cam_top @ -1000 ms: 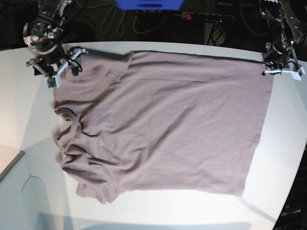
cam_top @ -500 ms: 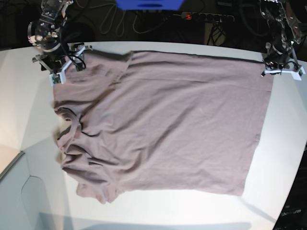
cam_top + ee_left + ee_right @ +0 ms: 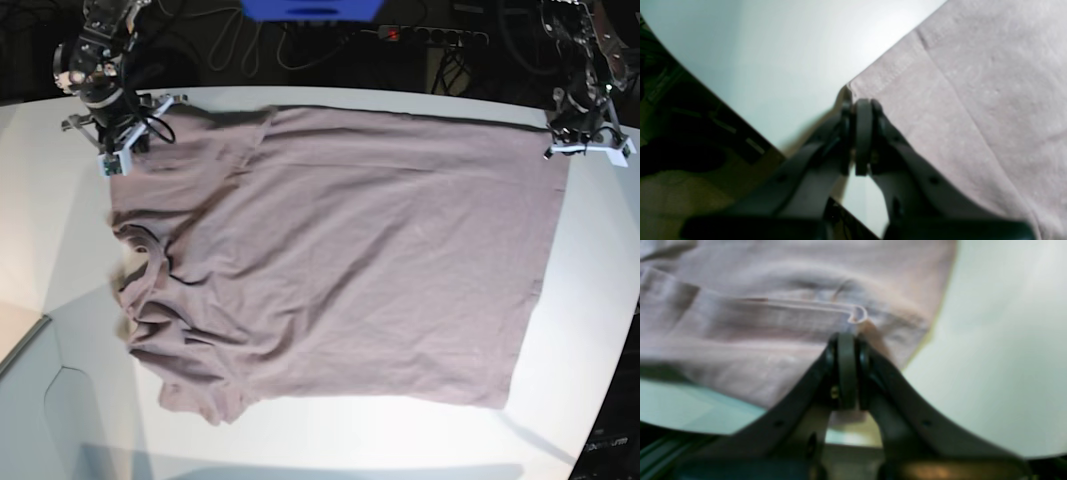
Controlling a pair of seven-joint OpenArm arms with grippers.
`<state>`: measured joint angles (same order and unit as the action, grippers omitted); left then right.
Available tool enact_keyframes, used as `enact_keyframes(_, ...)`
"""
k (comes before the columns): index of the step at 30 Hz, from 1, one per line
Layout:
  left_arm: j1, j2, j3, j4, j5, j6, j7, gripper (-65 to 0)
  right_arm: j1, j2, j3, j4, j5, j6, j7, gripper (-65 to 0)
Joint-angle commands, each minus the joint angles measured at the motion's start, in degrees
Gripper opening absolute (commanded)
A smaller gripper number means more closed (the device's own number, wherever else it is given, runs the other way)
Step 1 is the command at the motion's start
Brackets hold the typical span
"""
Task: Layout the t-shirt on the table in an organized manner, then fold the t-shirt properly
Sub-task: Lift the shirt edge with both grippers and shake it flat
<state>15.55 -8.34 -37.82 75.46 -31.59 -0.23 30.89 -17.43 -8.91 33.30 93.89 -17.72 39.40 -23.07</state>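
While the jaws of the right gripper [image 3: 847, 340] are pressing together on a fold of the shirt [image 3: 340, 250] at its sleeve hem, the jaws of the left gripper [image 3: 863, 104] are likewise sitting closed, pinching the bottom hem corner of the cloth. In the right wrist view the hem is curling up in a small loop just above the closed tips, and the sleeve fabric is bunching in soft ridges beside them, with the bench [image 3: 1000, 356] showing pale to the right of the cloth. In the left wrist view the stitched hem is running diagonally away from the tips, the fabric is lying flat to the right of them, and the bare bench [image 3: 780, 60] is spreading to the left up to its dark edge. In the base view the right gripper [image 3: 120, 155] is sitting at the far left corner of the shirt and the left gripper [image 3: 588, 145] at the far right corner, well apart from each other, both near the far edge of the bench [image 3: 600, 300]. The shirt is lying spread across the bench with its neck toward the left and its bottom hem toward the right; the body is lying mostly smooth, while the collar and the near sleeve are lying wrinkled and bunched at the left side.
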Motion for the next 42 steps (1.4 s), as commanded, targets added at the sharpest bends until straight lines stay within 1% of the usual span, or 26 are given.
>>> enact_keyframes(1, 0.32, -0.41, -0.29, 1.24, -0.27, -0.08, 0.01, -65.0, -0.64, 0.16, 0.68, 2.77, 0.70, 0.60, 1.05, -65.0)
enact_keyframes(5, 2.25, -0.32, -0.11, 5.90, -0.27, -0.08, 0.09, -65.0, -3.18, -0.09, 1.03, 8.22, 1.23, 0.60, 0.87, -65.0)
enact_keyframes(9, 4.62, 0.91, -0.29, 12.14, -0.36, -0.08, 0.09, -65.0, -8.90, -0.09, 1.03, 12.79, 7.82, 0.60, 1.05, -65.0)
enact_keyframes(13, 7.88, 1.26, -0.11, 18.74, -0.36, -0.08, 0.09, -65.0, -15.67, -0.09, 1.56, 18.51, 13.89, 0.60, 1.14, -65.0)
enact_keyframes(17, 10.51, 2.58, -0.20, 23.92, -0.36, -0.08, 0.09, -65.0, -20.15, -0.09, 5.78, 21.67, 21.98, 0.60, 1.22, -65.0)
enact_keyframes(20, 12.54, 2.67, -0.29, 27.00, -0.36, -0.08, 0.09, -65.0, -21.82, -0.09, 10.70, 21.67, 26.37, 0.60, 3.69, -65.0)
enact_keyframes(24, 14.12, 2.84, -0.29, 29.55, -0.36, -0.08, 0.09, -65.0, -23.40, -0.09, 13.07, 21.67, 26.90, 0.60, 6.59, -65.0)
enact_keyframes(27, 14.65, 2.84, -0.29, 31.13, -0.36, -0.08, 0.09, -65.0, -23.76, -0.09, 13.16, 21.67, 26.81, 0.60, 6.23, -65.0)
enact_keyframes(35, 15.26, 2.76, -0.37, 32.63, -0.27, -0.08, 0.09, -65.0, -24.02, -0.02, 10.17, 21.15, 26.81, 0.60, 6.76, -65.0)
enact_keyframes(36, 15.17, 2.76, -0.37, 32.63, -0.27, -0.08, 0.01, -65.0, -23.14, -0.02, 9.82, 21.15, 26.81, 0.60, 6.76, -65.0)
enact_keyframes(40, 14.82, 2.49, -0.37, 32.36, -0.10, -0.08, -0.17, -65.0, -18.48, 2.01, 9.91, 21.15, 26.73, 0.60, 6.76, -65.0)
enact_keyframes(42, 14.12, 2.40, -0.37, 32.54, 0.17, -0.08, -0.08, -65.0, -15.49, 2.45, 10.00, 21.15, 26.81, 0.60, 6.76, -65.0)
